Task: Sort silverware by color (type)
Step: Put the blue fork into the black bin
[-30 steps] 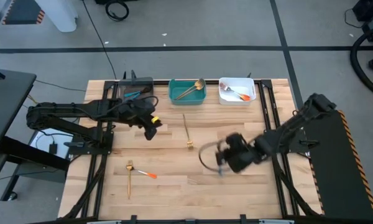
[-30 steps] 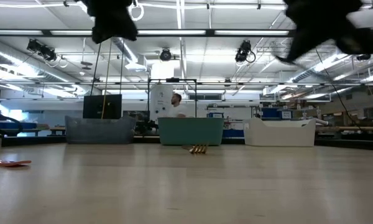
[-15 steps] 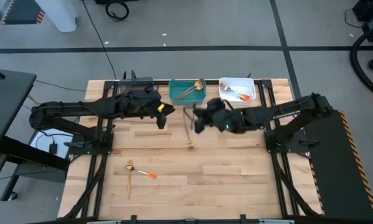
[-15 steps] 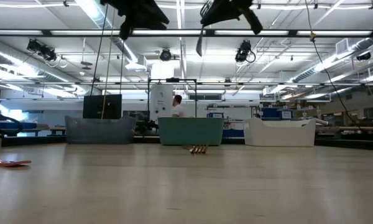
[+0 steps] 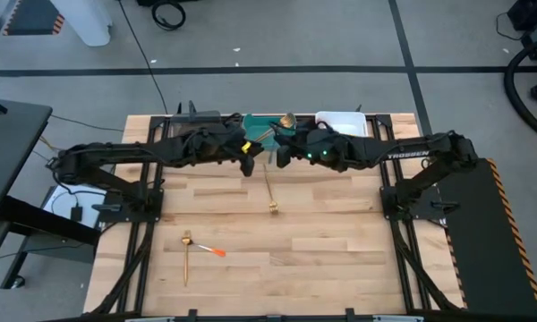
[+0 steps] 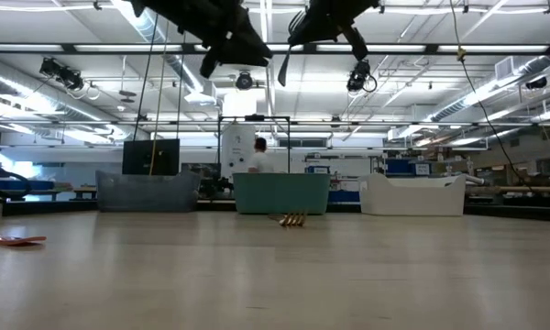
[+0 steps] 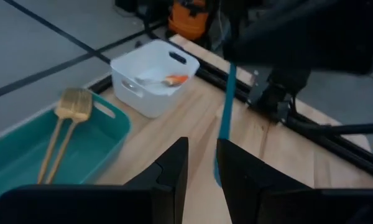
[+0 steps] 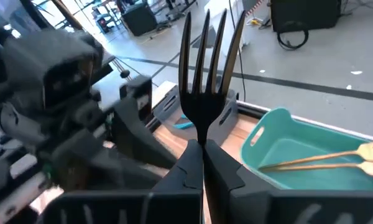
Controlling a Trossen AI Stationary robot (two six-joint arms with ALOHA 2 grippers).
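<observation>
Forks lie scattered over the wooden table (image 5: 322,268), with both arms raised near the far edge, in front of the bins. The right gripper (image 5: 281,154) is pressed together on a blue fork (image 8: 206,68), pinching it by the handle so the tines stand up past its fingers (image 8: 189,167); from the left wrist the same fork hangs as a slim blue strip beside the right arm. The left gripper (image 5: 247,161) hovers just beside it, facing it, its fingers (image 7: 174,177) a little apart with nothing between them. In the low view both grippers hang high above the table, close together.

Behind them stand three bins in a row. The teal bin (image 7: 87,146) holds two gold forks (image 7: 65,127) lying side by side. The white bin (image 7: 150,74) holds an orange-handled fork (image 7: 168,79) with a silver head. The dark bin (image 5: 197,119) is mostly hidden by the left arm, and what it holds I cannot make out.

On the open boards a gold fork (image 5: 270,188) lies near the middle, just in front of the grippers. Toward the near left, another gold piece (image 5: 187,257) and an orange fork (image 5: 210,249) lie touching or nearly so, well apart from the arms. A person (image 6: 257,156) stands far back in the room.
</observation>
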